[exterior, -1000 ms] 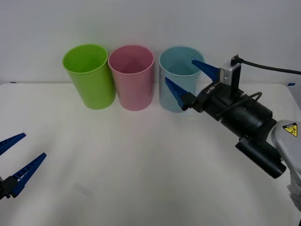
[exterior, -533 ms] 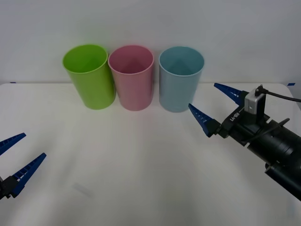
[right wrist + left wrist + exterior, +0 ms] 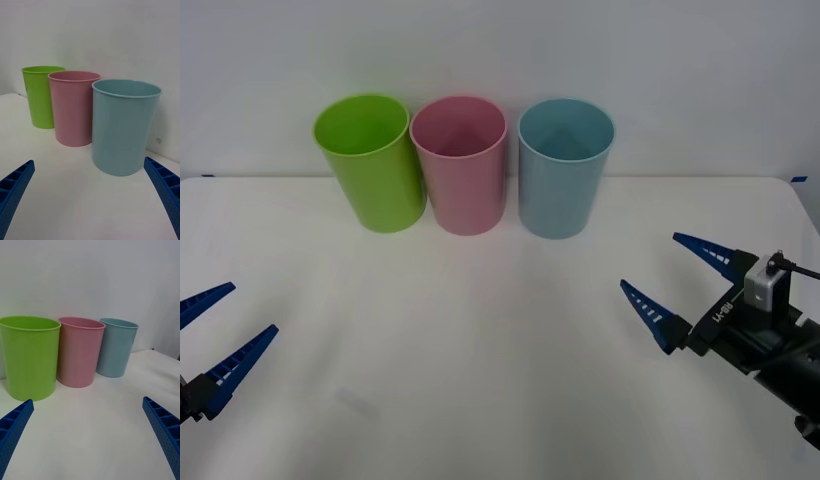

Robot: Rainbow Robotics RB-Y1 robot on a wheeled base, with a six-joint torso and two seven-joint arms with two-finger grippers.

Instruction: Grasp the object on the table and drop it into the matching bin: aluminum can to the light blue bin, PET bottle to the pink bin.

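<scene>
across the whole scene: white table, wide and flat. beyond both grippers, at the far edge, three upright bins in a row: lime green bin, pink bin touching or nearly touching it, light blue bin just beside. right gripper well above the table, near side of the light blue bin, fingers spread wide and empty. left gripper at the table's left edge, well apart from the bins, likewise spread and empty. bottle location: cannot tell; bin interiors only partly visible.
</scene>
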